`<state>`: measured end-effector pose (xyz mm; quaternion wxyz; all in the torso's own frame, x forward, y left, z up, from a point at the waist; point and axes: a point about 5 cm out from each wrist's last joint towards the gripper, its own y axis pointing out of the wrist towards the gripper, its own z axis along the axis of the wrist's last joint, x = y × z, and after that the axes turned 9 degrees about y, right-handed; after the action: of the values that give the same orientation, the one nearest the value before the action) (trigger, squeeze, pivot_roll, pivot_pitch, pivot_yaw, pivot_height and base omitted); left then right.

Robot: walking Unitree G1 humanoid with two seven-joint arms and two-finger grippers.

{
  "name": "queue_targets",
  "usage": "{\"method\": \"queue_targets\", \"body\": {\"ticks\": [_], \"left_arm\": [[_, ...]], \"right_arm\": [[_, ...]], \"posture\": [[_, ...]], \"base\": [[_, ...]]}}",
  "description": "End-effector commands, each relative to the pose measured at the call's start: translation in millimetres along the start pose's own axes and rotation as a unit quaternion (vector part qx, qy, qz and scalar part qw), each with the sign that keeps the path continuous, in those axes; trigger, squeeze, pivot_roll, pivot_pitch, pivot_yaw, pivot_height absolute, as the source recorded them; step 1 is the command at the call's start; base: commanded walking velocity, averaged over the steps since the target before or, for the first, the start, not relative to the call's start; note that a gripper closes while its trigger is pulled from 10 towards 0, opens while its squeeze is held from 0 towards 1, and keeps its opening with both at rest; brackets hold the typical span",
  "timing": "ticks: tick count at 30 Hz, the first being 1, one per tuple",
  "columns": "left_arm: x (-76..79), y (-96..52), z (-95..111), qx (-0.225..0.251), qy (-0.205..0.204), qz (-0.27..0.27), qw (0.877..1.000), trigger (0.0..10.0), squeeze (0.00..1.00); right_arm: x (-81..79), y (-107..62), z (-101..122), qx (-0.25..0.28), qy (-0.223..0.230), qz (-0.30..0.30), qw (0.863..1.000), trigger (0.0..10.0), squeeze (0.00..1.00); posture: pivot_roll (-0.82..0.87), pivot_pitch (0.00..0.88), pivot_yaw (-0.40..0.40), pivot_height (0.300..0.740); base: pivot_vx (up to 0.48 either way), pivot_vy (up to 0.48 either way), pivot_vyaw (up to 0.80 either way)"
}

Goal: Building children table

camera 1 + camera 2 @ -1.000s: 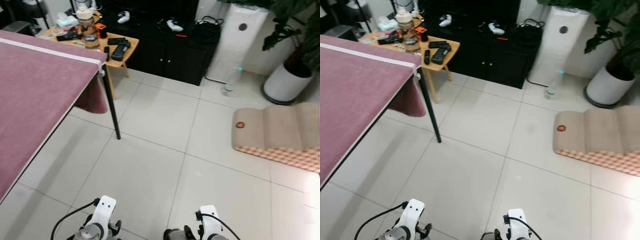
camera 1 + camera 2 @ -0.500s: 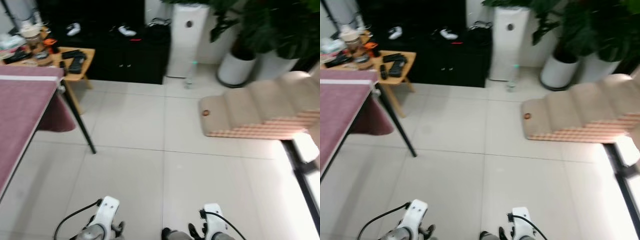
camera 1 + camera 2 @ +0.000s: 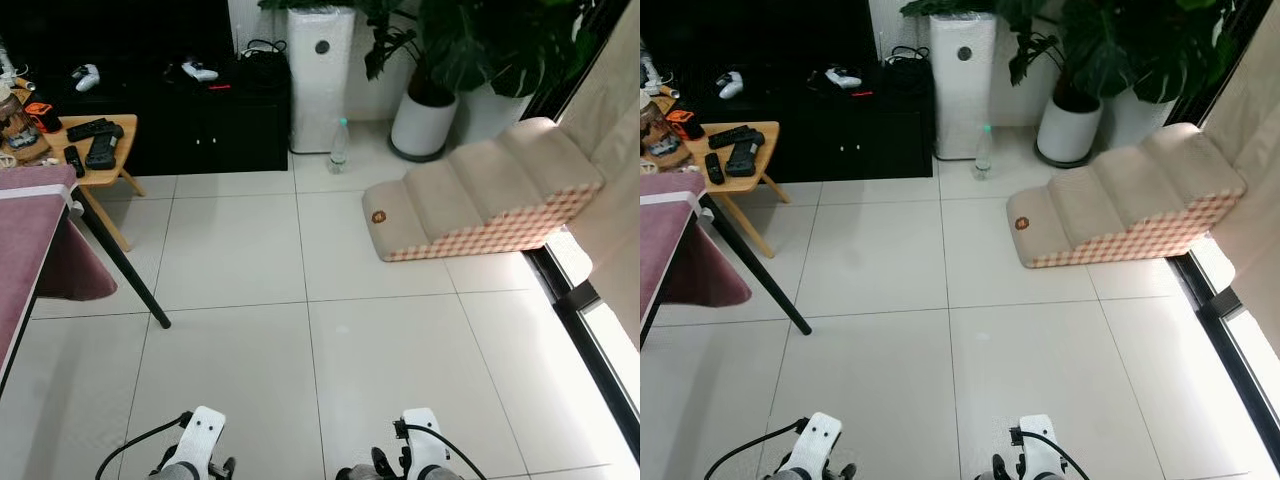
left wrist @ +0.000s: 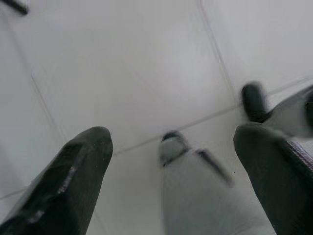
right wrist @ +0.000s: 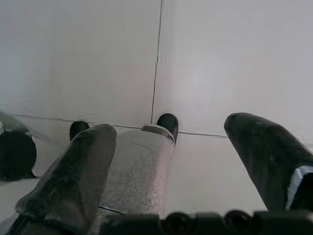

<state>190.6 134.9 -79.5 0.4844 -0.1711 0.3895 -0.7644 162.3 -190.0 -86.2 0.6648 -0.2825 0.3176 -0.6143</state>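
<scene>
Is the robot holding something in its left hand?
No, the left gripper has its two black fingers spread apart with nothing held between them.

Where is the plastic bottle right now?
In the eye views, the bottle stands upright on the floor at the far side, ahead of the robot, in front of the white air purifier and left of the white planter.

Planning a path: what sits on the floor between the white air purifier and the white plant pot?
A clear plastic bottle stands between air purifier and plant pot, seen in both eye views.
</scene>
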Motion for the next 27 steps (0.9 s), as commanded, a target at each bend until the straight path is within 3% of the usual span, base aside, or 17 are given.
{"method": "queue_targets", "body": {"ticks": [1, 19, 27], "left_arm": [[-4.9, -5.3, -17.2, -0.029, 0.002, 0.009, 1.0, 10.0, 0.0], [-6.1, -5.2, -16.3, -0.027, -0.003, 0.012, 1.0, 10.0, 0.0], [-5.4, -4.6, -14.8, -0.026, -0.002, 0.011, 1.0, 10.0, 0.0]], "right_arm": [[-6.4, 0.3, -4.9, -0.012, -0.004, 0.01, 1.0, 10.0, 0.0], [-7.1, 0.8, -4.2, -0.012, -0.008, 0.012, 1.0, 10.0, 0.0], [-6.8, 0.6, -4.4, -0.011, -0.006, 0.011, 1.0, 10.0, 0.0]], "posture": [[-0.07, 0.074, 0.059, 0.74], [-0.07, 0.075, 0.058, 0.74], [-0.08, 0.077, 0.059, 0.74]], "base": [[0.42, 0.0, 0.0], [0.359, 0.0, 0.0], [0.169, 0.0, 0.0]]}}
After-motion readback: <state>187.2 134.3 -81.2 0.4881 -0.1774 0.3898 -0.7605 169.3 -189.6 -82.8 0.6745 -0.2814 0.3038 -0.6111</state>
